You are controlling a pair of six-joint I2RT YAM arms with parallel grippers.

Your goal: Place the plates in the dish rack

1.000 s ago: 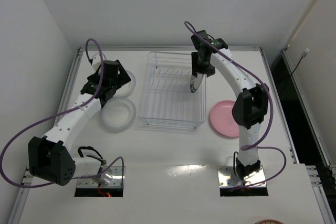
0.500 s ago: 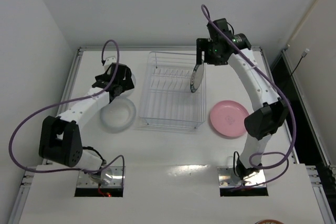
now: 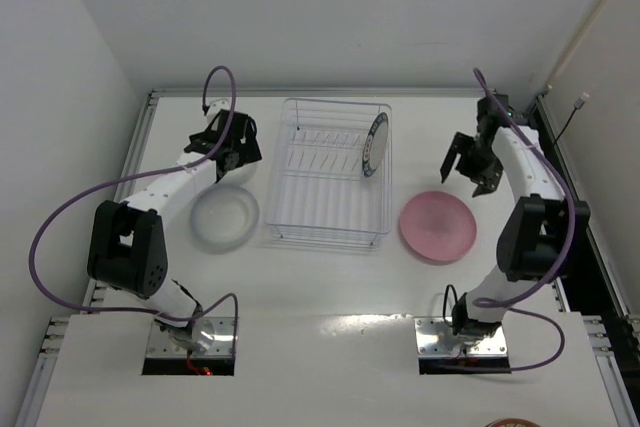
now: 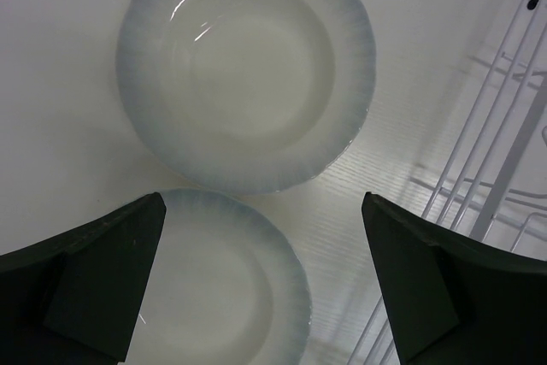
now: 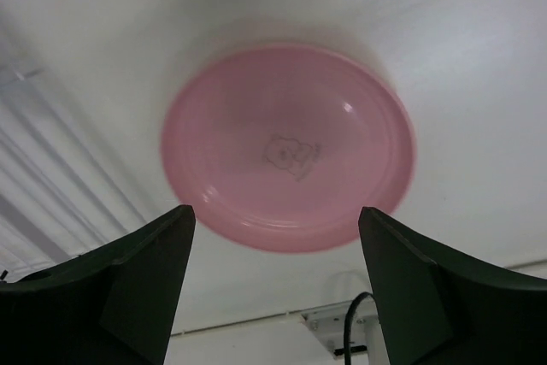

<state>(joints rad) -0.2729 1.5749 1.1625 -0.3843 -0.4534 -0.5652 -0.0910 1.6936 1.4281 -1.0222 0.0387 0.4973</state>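
Just beyond the pink plate (image 3: 437, 226), the right gripper (image 3: 467, 161) hangs wide open and empty, the plate lying flat on its near side, apparently somewhat lower.

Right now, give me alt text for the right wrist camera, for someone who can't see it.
A pink plate lies flat on the white table, below the open right gripper, whose two dark fingers frame the bottom corners. A small faint drawing marks the plate's middle; blurred white wires of the dish rack streak the left edge.
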